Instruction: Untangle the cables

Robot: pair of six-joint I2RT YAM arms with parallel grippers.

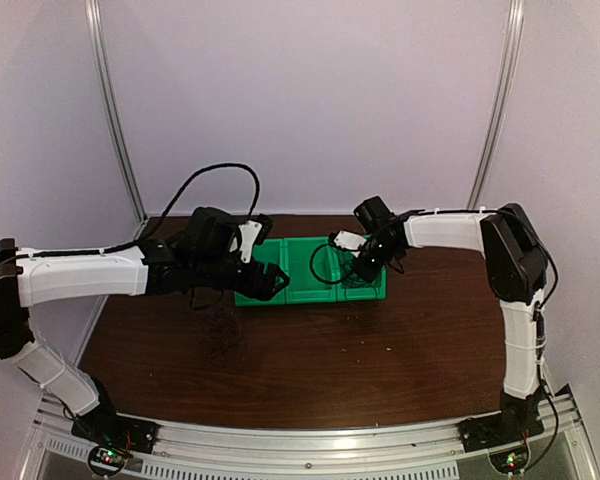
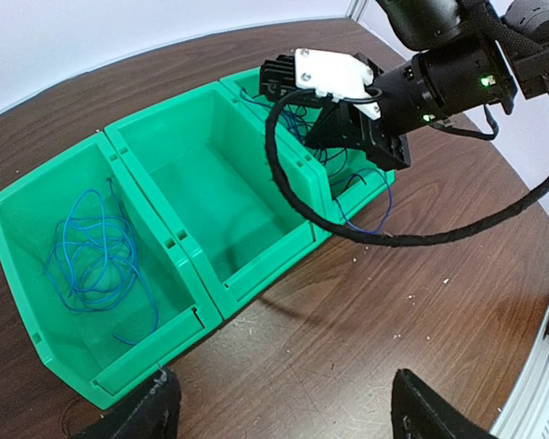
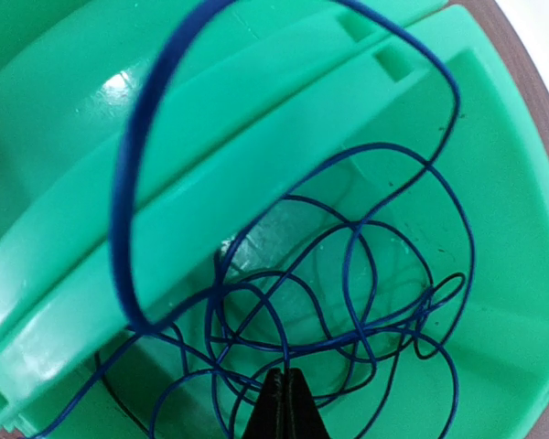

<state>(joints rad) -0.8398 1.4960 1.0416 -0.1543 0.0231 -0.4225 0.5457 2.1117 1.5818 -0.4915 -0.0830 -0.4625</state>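
Jaws: right gripper (image 3: 283, 380) clenched, tips down in the tangle of cables (image 3: 348, 274) inside the right-side bin (image 3: 494, 183); cannot tell if a strand is pinched. Left gripper (image 2: 284, 407) spread wide, holding nothing. One blue cable (image 2: 96, 251) lies alone in the left-side bin (image 2: 18, 229). Judged partly done; most of the tangle remains.

green bins (image 2: 156, 229) of glossy moulded plastic, smooth, catching highlights; tabletop (image 2: 348, 347) dark wood grain with a low sheen, flecked with pale crumbs; blue cable (image 3: 121, 210) smooth, plastic-coated, faintly shiny; left arm (image 1: 80, 275) shelled in smooth white plastic; right fingers (image 3: 276, 412) matt black; rail (image 1: 310, 440) at the near edge ribbed bare metal
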